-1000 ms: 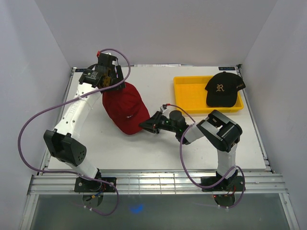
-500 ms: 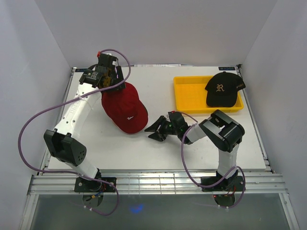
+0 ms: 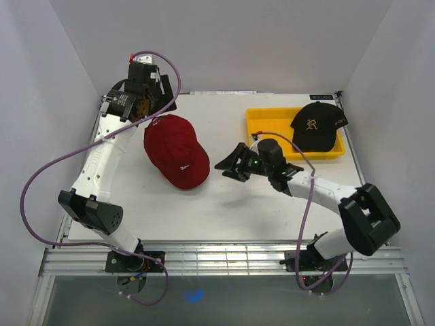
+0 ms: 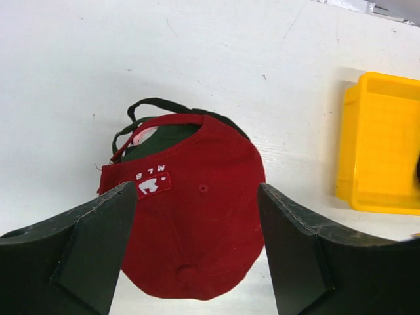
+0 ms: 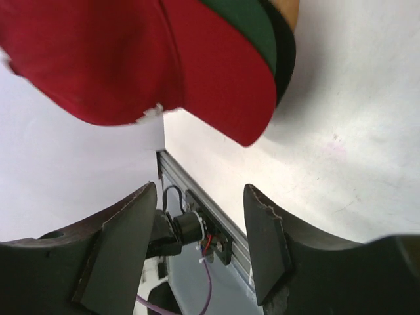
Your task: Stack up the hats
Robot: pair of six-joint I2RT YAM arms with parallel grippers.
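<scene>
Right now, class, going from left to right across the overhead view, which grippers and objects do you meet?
left gripper → red cap → right gripper → yellow tray → black cap, which lies in the tray's right end.

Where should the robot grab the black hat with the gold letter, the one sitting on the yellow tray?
Probably by its brim, coming from the near side. The black hat sits on the yellow tray with its thin brim pointing toward the arms, so the jaws can pinch it; the round crown looks too wide.
</scene>
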